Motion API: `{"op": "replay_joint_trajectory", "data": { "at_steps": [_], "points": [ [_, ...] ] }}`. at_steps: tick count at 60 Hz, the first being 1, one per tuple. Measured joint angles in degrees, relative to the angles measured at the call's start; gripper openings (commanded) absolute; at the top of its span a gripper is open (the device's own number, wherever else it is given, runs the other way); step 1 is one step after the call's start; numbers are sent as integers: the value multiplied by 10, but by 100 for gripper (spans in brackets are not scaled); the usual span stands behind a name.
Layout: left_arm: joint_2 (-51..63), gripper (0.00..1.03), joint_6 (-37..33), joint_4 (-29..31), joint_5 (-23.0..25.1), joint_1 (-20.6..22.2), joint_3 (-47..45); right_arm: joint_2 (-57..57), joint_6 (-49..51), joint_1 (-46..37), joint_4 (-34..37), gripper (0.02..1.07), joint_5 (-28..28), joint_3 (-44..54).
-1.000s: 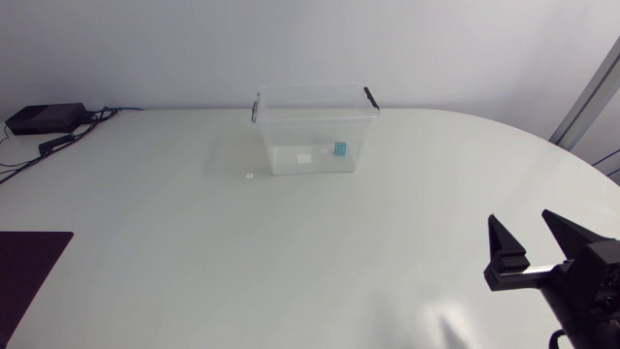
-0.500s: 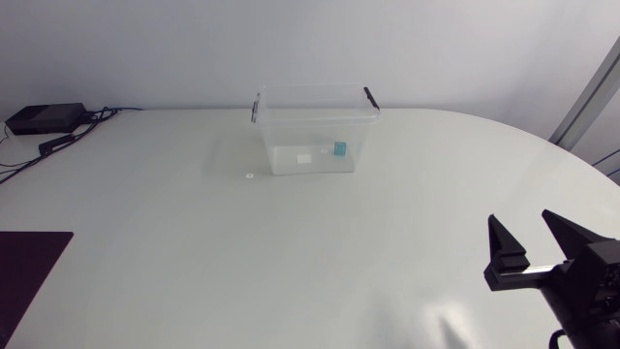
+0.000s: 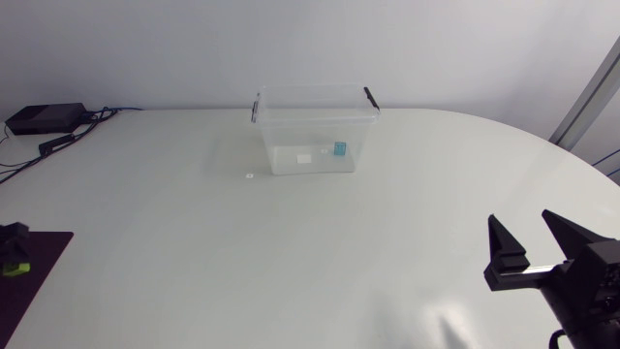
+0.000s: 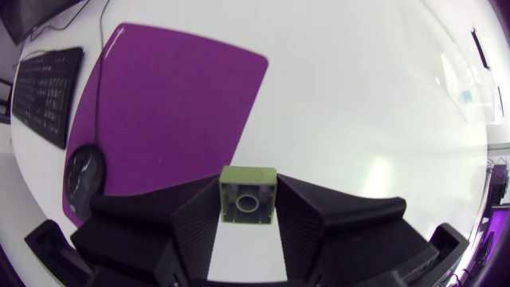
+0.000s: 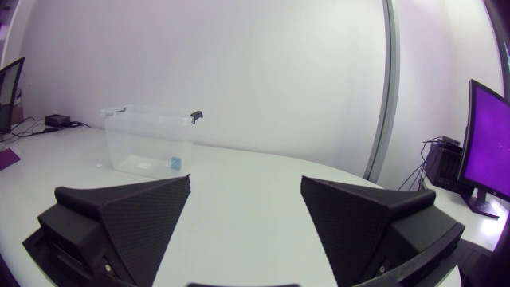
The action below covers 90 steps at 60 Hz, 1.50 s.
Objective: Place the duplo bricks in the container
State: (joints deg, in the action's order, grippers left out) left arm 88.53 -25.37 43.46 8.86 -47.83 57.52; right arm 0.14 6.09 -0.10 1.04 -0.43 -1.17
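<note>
A clear plastic container [image 3: 315, 131] with black handles stands at the back middle of the table, with a small blue brick [image 3: 340, 148] inside it. At the left edge, over a dark purple mat [image 3: 34, 281], my left gripper [image 3: 12, 244] shows with a green duplo brick [image 3: 14, 269] in it. In the left wrist view the gripper [image 4: 248, 210] is shut on this green brick [image 4: 248, 196], both fingers pressed on its sides. My right gripper [image 3: 533, 247] stands open and empty at the front right. Far ahead of the right gripper [image 5: 245, 211] are the container [image 5: 151, 139] and the blue brick [image 5: 176, 163].
A small white speck [image 3: 250, 175] lies on the table left of the container. A black box [image 3: 44, 118] with cables sits at the back left corner. The purple mat [image 4: 171, 119] lies under the left gripper.
My left gripper has come into the head view at the left edge, holding the green brick. The right arm and the container have not moved.
</note>
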Motion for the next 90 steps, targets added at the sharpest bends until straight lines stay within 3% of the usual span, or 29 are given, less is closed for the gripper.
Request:
{"op": "replay_joint_trajectory", "data": {
  "at_steps": [17, 27, 61, 84, 86, 87, 88, 90],
  "points": [
    [53, 29, 93, -26, 2, 213, 90, 0, 0, 0, 0, 102, 0, 0],
    [61, 29, 141, -33, 12, 301, 174, 0, 0, 0, 0, 102, 0, 0],
    [147, 29, 220, -35, 34, 496, 394, 0, 0, 0, 0, 102, 0, 0],
    [243, 29, 237, -17, 33, 570, 578, 0, 0, 0, 0, 102, 0, 0],
    [261, 33, 239, -12, 33, 585, 609, 0, 0, 0, 0, 102, 0, 0],
    [276, 41, 240, -8, 33, 595, 632, 0, 0, 0, 0, 102, 0, 0],
    [287, 63, 243, -5, 33, 604, 652, 0, 0, 0, 0, 102, 0, 0],
    [306, 98, 249, 3, 33, 619, 682, 0, 0, 0, 0, 102, 0, 0]
  ]
}}
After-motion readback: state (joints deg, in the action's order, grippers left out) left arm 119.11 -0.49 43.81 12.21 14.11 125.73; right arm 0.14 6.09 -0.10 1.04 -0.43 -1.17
